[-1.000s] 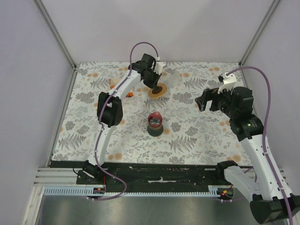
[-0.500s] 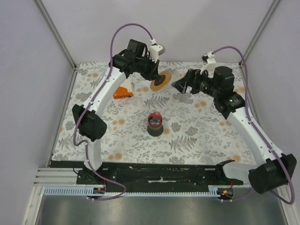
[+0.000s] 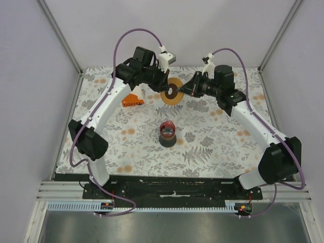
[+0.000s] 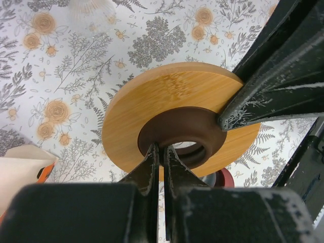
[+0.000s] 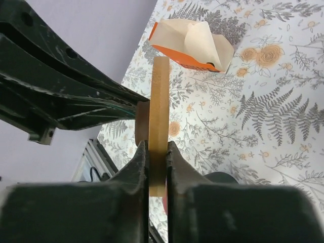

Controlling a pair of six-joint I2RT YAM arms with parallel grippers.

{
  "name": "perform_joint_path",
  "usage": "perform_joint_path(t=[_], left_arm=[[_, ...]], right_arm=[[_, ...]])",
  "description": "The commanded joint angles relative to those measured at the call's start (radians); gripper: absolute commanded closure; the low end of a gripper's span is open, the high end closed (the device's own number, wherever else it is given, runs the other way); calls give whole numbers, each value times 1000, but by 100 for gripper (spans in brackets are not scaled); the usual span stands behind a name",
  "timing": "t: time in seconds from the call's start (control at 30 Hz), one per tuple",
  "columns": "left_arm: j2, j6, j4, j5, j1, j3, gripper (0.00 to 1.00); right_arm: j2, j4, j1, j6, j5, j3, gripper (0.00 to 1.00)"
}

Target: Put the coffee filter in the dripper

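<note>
L gripper (image 4: 161, 154): jaws pinched tight on the dark inner collar of the dripper (image 4: 172, 93), one finger inside the hole, one outside. Same grip as 1 s ago, but then the dripper sat low by the table under this hand. Now it's up off the cloth, tipped on edge, wooden face twd the near side.

R gripper (image 5: 158, 152): clamped on the wooden rim from the side opposite the L hand, a finger on each face of the disc. 1 s ago it hung well off to the R w/ jaws wide. Half a sec ago it was near the rim, not touching. So both hands are now on the dripper, which is held betw. them over the far-centre of the table (image 3: 212, 147).

Around:
- Orange/white COFFEE pack (image 3: 132, 100) on the cloth, L of and below the L hand. It was mostly hidden under the L arm 1 s ago, now in plain view.
- Pale fluted patch (image 4: 92, 6) on the cloth beyond the dripper, at the frame edge and blurred. Poss. the coffee filter, can't tell. Not in the dripper.
- Red-topped jar (image 3: 167, 130) upright, nearer the bases than both hands, well apart, hasn't moved.

Nothing betw. the hands but the dripper.
</note>
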Motion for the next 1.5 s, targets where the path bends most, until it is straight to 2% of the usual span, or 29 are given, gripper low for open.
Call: perform_joint_path(t=[0.0, 0.07, 0.1, 0.13, 0.2, 0.3, 0.4, 0.53, 0.6, 0.7, 0.83, 1.0, 1.1, 1.23, 1.37, 1.47], left_arm=[[-103, -30, 52, 40, -9, -17, 98], [-127, -25, 53, 26, -7, -29, 98], [-135, -30, 42, 16, -6, -25, 87], [-141, -39, 24, 14, 0, -11, 72], [-152, -56, -37, 22, 26, 29, 56], [-188, -82, -105, 44, 85, 82, 44], [-256, -110, -114, 112, 160, 64, 34], [-323, -140, -108, 160, 218, -18, 32], [-351, -145, -91, 170, 244, -74, 32], [-371, -141, -77, 173, 304, -140, 32], [-396, -121, -71, 195, 385, -213, 32], [-455, -90, -28, 175, 421, -331, 32], [-491, -79, 1, 172, 436, -391, 32], [-518, -56, 13, 172, 448, -437, 32], [-521, -45, 15, 190, 462, -454, 32], [-521, -42, 15, 207, 468, -457, 32]], right_arm=[[-5, 55, 12, -25, -62, 44, 100], [-6, 33, 12, -88, -82, 54, 100], [-8, -2, 12, -131, -83, 70, 100], [-12, -33, 15, -183, -80, 93, 100], [-43, -77, 24, -302, -45, 111, 100], [-126, -93, 70, -508, 106, 85, 100], [-233, -42, 143, -741, 280, 6, 100], [-365, 83, 287, -1043, 464, -171, 100], [-405, 160, 398, -1215, 544, -261, 100], [-411, 292, 579, -1489, 743, -405, 100], [-358, 530, 697, -1764, 932, -522, 100], [-286, 656, 751, -1901, 977, -585, 100], [-244, 734, 803, -1912, 1001, -627, 100], [-177, 731, 891, -1964, 1101, -654, 100], [-118, 803, 903, -1990, 1184, -691, 100], [-107, 792, 901, -1981, 1195, -706, 100]])
